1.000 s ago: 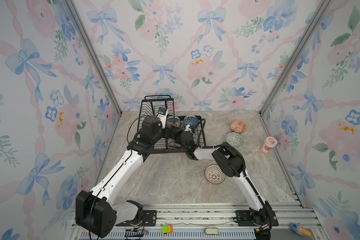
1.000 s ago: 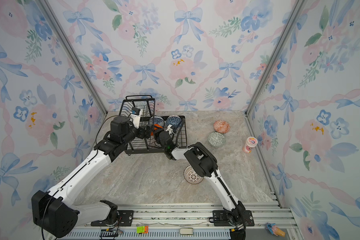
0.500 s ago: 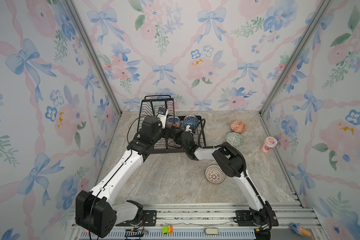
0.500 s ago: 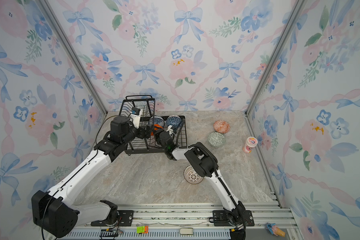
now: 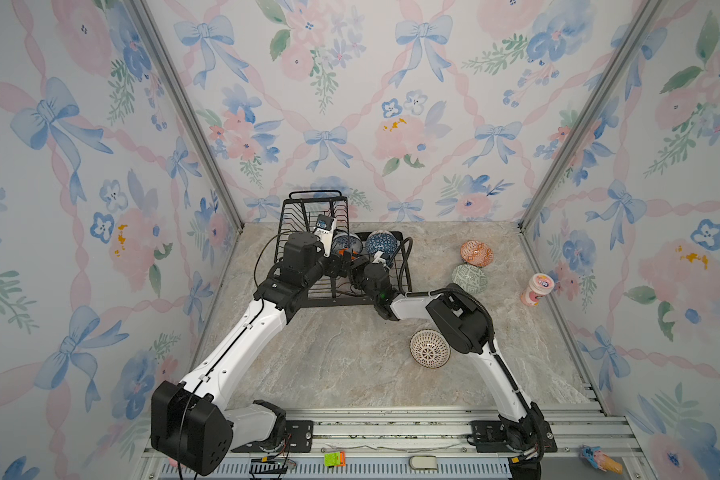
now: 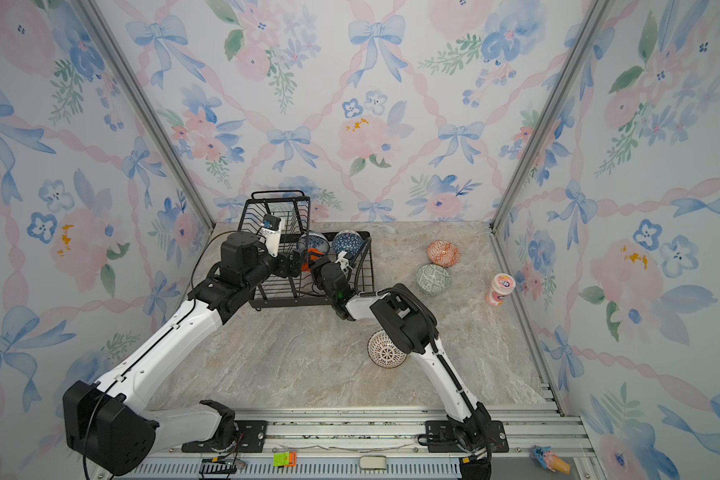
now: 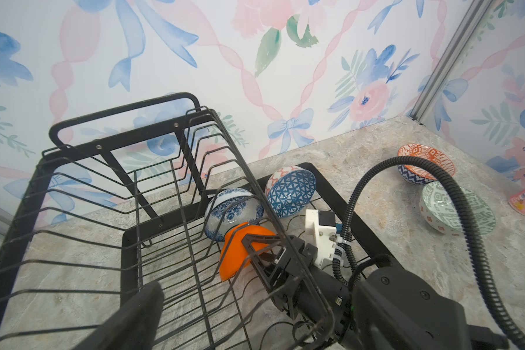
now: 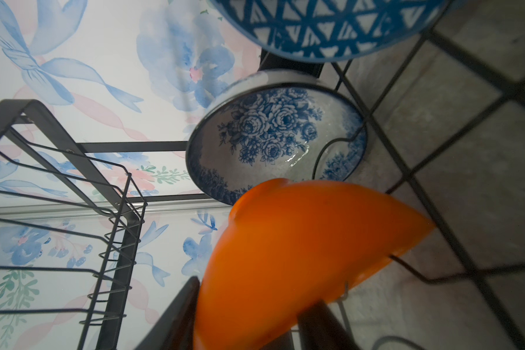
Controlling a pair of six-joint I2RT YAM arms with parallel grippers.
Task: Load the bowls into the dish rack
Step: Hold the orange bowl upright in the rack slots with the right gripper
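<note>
Rack: black wire two-tier dish rack (image 7: 134,136).
Bowl: plain orange round bowl (image 8: 300,242) on edge in rack's lower tray, beside blue-white floral bowl (image 8: 270,136).
Right end effector (image 7: 250,254): straddles that bowl's wall; clamped or released, cannot tell.
Left end effector (image 5: 341,262): spread wide, empty, beside rack's upper basket.

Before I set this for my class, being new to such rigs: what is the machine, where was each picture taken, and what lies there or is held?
Two robot arms work at a table. Two pictures look down from above, two from wrist cameras. The dish rack holds a floral bowl, a geometric bowl and an orange bowl. The right arm's jaws straddle the orange bowl; grip unclear. The left arm's jaws are open, empty. On the table: a lined bowl, a green bowl, an orange-patterned bowl, a pink cup.
</note>
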